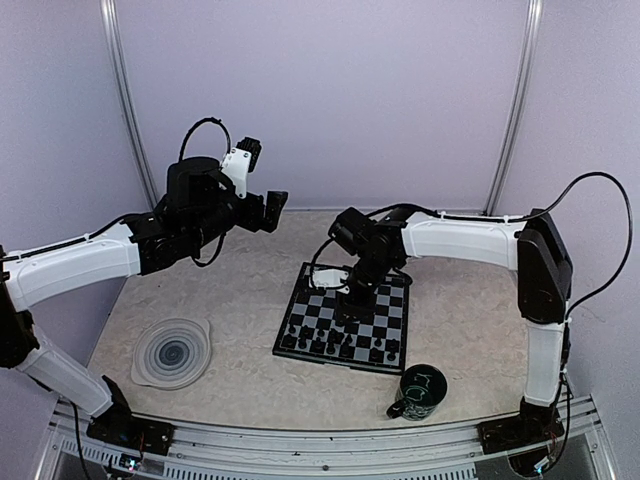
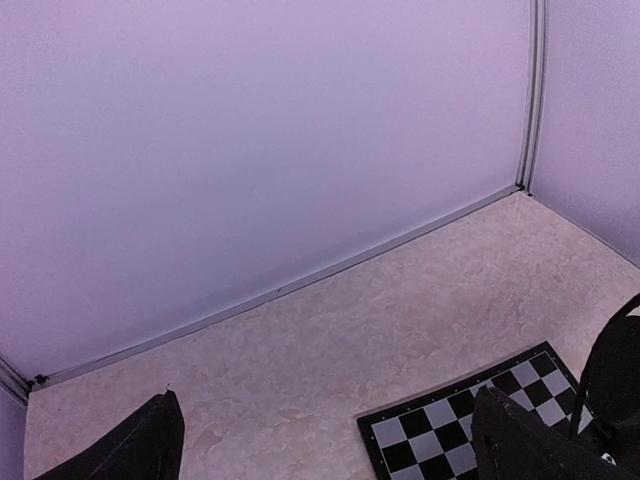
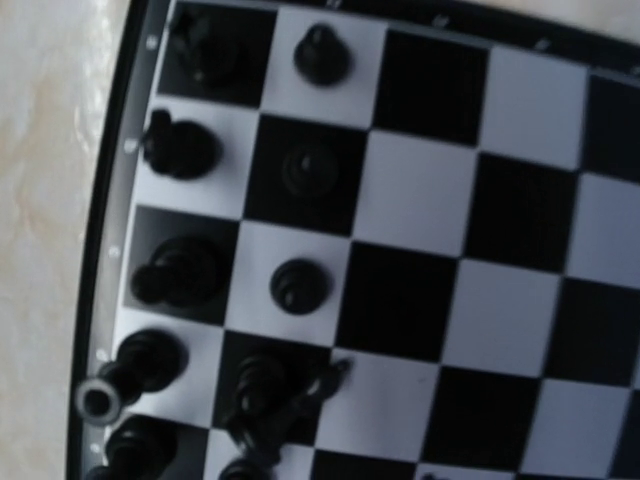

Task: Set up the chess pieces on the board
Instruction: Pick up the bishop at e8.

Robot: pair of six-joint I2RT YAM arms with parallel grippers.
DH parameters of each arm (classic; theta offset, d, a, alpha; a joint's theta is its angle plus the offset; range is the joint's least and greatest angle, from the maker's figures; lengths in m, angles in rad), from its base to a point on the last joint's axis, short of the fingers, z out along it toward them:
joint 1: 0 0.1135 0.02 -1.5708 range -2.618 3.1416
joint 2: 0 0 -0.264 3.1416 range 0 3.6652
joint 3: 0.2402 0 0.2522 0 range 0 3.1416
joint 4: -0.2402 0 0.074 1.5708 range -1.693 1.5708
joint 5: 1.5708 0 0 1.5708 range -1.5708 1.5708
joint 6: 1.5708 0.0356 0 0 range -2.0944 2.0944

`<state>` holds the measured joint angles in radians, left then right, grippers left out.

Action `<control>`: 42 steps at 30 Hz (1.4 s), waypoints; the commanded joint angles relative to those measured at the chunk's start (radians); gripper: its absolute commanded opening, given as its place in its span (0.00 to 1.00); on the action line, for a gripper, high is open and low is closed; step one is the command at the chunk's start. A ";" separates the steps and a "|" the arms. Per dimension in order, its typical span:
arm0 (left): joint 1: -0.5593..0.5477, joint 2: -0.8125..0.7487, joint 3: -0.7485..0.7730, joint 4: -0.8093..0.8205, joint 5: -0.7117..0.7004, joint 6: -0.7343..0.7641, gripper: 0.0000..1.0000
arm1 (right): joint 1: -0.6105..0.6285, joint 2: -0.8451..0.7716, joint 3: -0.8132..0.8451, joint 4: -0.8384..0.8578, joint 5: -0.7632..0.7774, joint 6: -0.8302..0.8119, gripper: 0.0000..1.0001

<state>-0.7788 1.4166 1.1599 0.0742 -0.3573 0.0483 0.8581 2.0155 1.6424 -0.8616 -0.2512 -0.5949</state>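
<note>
Lilac enclosure walls and a beige marbled desk (image 1: 240, 300) frame the scene. One chessboard (image 1: 390, 315) lies directly beneath the right jaws. From the left jaws it sits below and off to the right, with only its corner in the left wrist view.

The left jaws hang high above the desk, spread wide and holding nothing. The right jaws point down over the board's middle. Their fingers do not appear in the right wrist view, so their opening cannot be told.

Step in hand, as judged: arranging the black chess pieces (image 3: 298, 285), which are crowded along the board edge below the right jaws.

Count: at least ten pieces show in the right wrist view, in two files, with the lowest cut off by the frame. One tipped piece (image 3: 318, 385) appears to lean across a square boundary. The full total cannot be counted from above.

The next move probably calls for a narrow, vertical descent onto a single piece without brushing its close neighbours.

Also present are one dark green mug (image 1: 420, 393), nearer the arm bases than the right jaws, and one grey spiral plate (image 1: 172, 352), far below the left jaws.
</note>
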 commanded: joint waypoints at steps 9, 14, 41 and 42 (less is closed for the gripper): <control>0.003 -0.001 0.014 -0.002 -0.003 -0.008 0.99 | 0.006 0.096 0.058 -0.071 -0.027 -0.025 0.43; 0.003 -0.004 0.015 -0.002 -0.003 -0.006 0.99 | 0.005 0.110 0.064 -0.069 -0.023 -0.021 0.42; 0.002 -0.006 0.013 -0.001 0.001 -0.005 0.99 | -0.029 0.179 0.128 -0.071 0.029 -0.002 0.38; 0.003 -0.007 0.013 -0.001 0.001 -0.003 0.99 | -0.032 0.183 0.128 -0.071 0.033 -0.002 0.38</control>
<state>-0.7788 1.4166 1.1599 0.0742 -0.3565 0.0486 0.8433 2.1612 1.7535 -0.9195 -0.2279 -0.6022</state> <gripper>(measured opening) 0.988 0.386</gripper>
